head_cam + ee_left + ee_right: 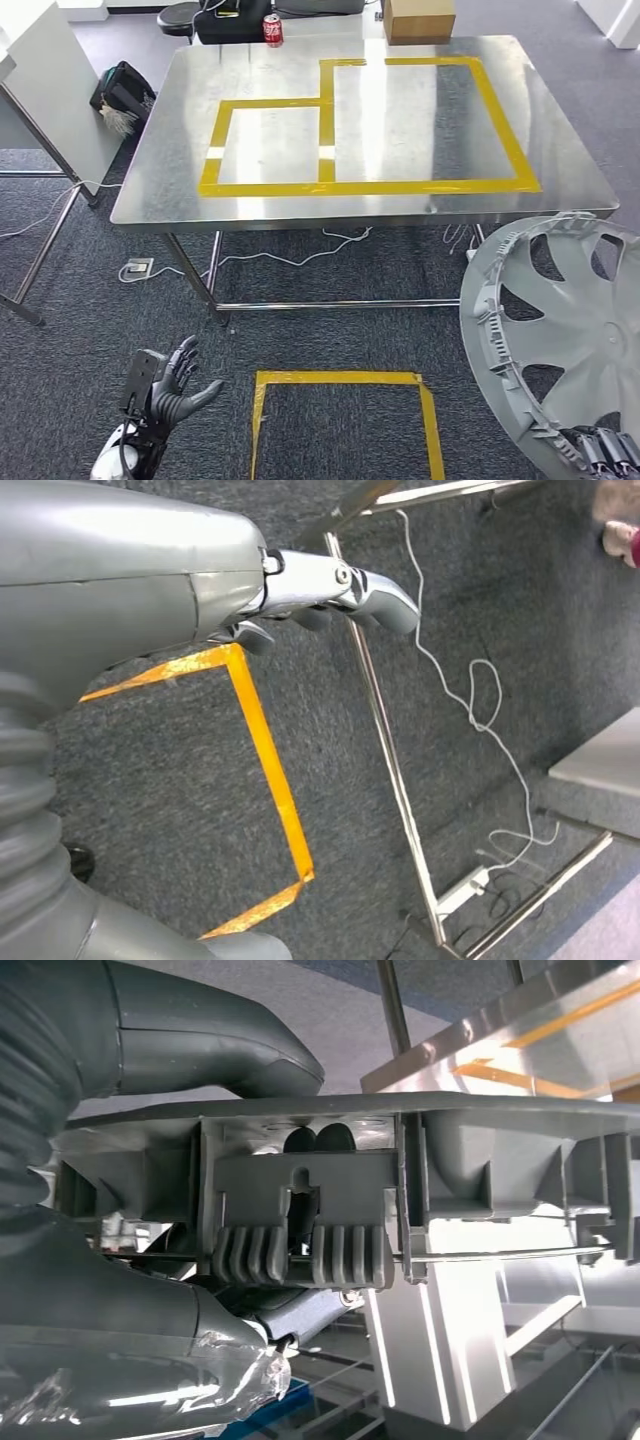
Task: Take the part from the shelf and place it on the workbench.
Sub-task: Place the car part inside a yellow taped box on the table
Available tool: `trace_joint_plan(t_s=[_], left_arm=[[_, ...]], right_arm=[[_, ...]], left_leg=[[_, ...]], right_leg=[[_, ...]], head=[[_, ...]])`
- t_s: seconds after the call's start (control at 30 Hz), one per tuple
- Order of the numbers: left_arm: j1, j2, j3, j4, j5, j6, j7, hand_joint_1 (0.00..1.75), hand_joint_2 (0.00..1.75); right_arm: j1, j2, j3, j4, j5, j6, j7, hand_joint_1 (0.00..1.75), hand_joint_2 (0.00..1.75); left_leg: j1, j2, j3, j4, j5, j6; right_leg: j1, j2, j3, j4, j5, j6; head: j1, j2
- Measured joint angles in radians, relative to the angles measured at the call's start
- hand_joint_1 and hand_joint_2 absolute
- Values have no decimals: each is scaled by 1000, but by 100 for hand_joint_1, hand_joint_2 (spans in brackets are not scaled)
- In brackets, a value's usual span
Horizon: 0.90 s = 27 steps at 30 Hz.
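While the right hand (pixel 600 448) grips the grey wheel cover (pixel 562 335) by its lower rim, the part hangs tilted at the robot's right side, in front of and below the near right corner of the steel tabletop (pixel 173 140), not touching it. From the right wrist, the thumb (pixel 219 1045) lies across the rim's outer face, above the ribbed clips (pixel 302 1250). Low on the left, the left hand (pixel 170 385) is empty, its fingers spread over the dark carpet (pixel 75 330). Yellow tape outlines (pixel 423 185) mark two joined rectangles on the tabletop, and a yellow tape square (pixel 340 378) marks the floor. A red can (pixel 272 30) and a cardboard box (pixel 419 18) stand at the far edge.
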Motion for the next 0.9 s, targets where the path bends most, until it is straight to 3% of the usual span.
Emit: trace_joint_plan(t_s=[0.07,0.1,0.13,0.2,0.23,0.3,0.4,0.47,0.53,0.57,0.6,0.63,0.67,0.7,0.77,0.83,0.9], left_arm=[[9,3,0,2,6,3,0,0,175],[13,6,1,3,8,4,0,0,175],[17,8,2,4,10,6,0,0,175],[23,12,3,4,14,11,-1,0,175],[25,13,3,4,16,15,-1,0,175],[28,14,3,4,18,22,-2,0,175],[39,16,3,4,20,26,-3,0,175],[41,18,5,4,22,28,-3,0,175],[40,19,7,3,25,29,-3,0,175],[40,20,7,3,26,29,-3,0,175],[41,20,8,3,27,29,-3,0,175],[42,21,8,3,27,29,-3,0,175],[42,21,8,3,28,29,-3,0,175],[41,21,9,3,28,29,-3,0,175],[40,22,9,3,28,29,-3,0,175],[40,23,10,3,28,29,-4,0,175],[43,25,10,3,28,29,-4,0,175]], right_arm=[[-8,-19,0,2,0,10,12,175,175],[-11,-27,0,3,0,12,15,175,175],[-13,-34,0,4,0,13,18,175,175],[-15,-47,1,4,0,14,20,175,175],[-15,-52,1,4,0,14,21,175,175],[-16,-62,4,4,0,13,25,175,175],[-29,-80,13,8,0,12,37,175,175],[-40,-92,20,13,0,11,48,175,175],[-49,-104,26,19,0,9,57,175,175],[-53,-109,29,23,0,9,60,175,175],[-56,-113,31,26,0,9,63,175,175],[-58,-118,33,30,0,8,66,175,175],[-60,-121,36,34,0,8,67,175,175],[-61,-124,37,36,0,8,69,175,175],[-64,-128,41,40,0,8,71,175,175],[-66,-131,44,42,0,7,72,175,175],[-67,-133,46,44,0,6,72,175,175]], left_leg=[[6,-2,-70,106,-39,-7],[8,-2,-88,123,-35,-8],[10,-1,-90,108,-13,-9],[12,13,-46,-8,67,-7],[10,28,-21,-72,92,-6],[6,49,2,-137,111,2],[6,27,1,-144,123,21],[10,8,3,-148,130,33],[11,-12,2,-148,131,40],[10,-23,2,-148,131,42],[9,-35,2,-148,130,42],[9,-48,3,-147,130,42],[9,-61,5,-147,130,41],[10,-75,8,-147,129,40],[8,-98,7,-144,129,33],[9,-119,0,-145,133,20],[12,-126,-6,-147,137,7]], right_leg=[[-2,-2,-1,0,-2,-1],[-3,-5,0,0,-3,-1],[-4,-9,1,0,-5,1],[-7,-21,7,0,-9,7],[-6,-27,10,2,-11,12],[-3,-42,14,1,-16,25],[-2,-61,22,-2,-24,44],[-5,-36,2,50,-61,53],[-6,0,-55,174,-126,58],[-6,7,-85,235,-148,58],[-5,10,-103,270,-153,58],[-5,12,-105,267,-139,57],[-6,17,-86,224,-107,55],[-7,30,-55,156,-68,54],[-13,74,2,35,-28,52],[-14,92,21,0,-29,45],[-13,70,26,-4,-25,33]], head=[[0,0],[0,0],[0,0],[-1,0],[-1,0],[-1,0],[-1,0],[2,0],[7,0],[7,0],[7,0],[7,0],[7,0],[7,0],[6,0],[6,0],[5,0]])
